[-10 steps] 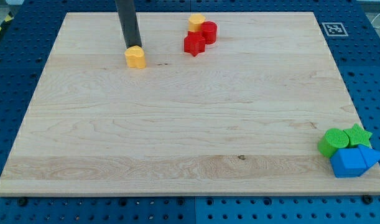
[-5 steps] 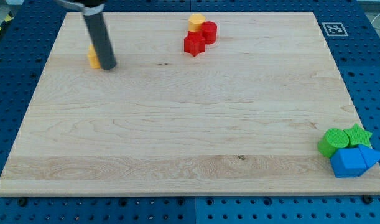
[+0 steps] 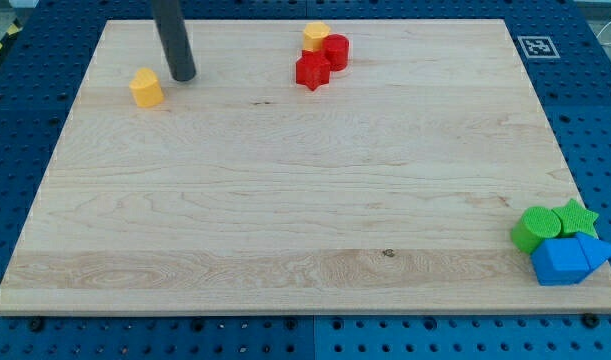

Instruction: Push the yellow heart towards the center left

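One pale wooden bench [image 3: 285,200] fills your view. Blue blocks [image 3: 568,260] and green blocks [image 3: 547,224] cluster at its bottom right; red blocks [image 3: 322,61] with a yellow cylinder [image 3: 316,36] sit top centre. Yellow heart [image 3: 145,87] is upper left. My tip [image 3: 183,77] stands just right of it, apart. No end effector jaws, just a rod.
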{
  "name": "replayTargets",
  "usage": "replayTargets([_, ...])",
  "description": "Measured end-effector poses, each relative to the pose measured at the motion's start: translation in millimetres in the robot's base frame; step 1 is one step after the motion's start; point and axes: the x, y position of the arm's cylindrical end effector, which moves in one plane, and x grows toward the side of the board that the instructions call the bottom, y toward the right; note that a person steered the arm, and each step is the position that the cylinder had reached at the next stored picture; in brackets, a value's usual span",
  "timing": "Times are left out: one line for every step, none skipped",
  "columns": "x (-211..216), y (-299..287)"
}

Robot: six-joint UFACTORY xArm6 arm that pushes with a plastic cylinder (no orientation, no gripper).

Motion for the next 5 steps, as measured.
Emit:
replayTargets([0, -16])
replayTargets([4, -20])
replayTargets([11, -20])
replayTargets([14, -20])
replayTargets([-2, -20])
